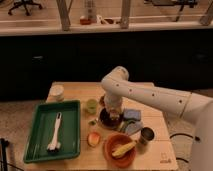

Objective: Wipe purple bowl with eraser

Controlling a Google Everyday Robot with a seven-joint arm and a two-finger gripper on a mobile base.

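The gripper [113, 111] sits low over the glossy dark purple round bowl [104, 119]; its grip state cannot be told. Apply light pressure, sweeping circularly inside the rim

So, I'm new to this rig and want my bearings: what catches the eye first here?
The big white robot arm reaching in from the right, its jaws down over the glossy dark purple bowl mid-table. Then the bright green plastic tray at left and the orange-red bowl holding a yellow corn cob at front.
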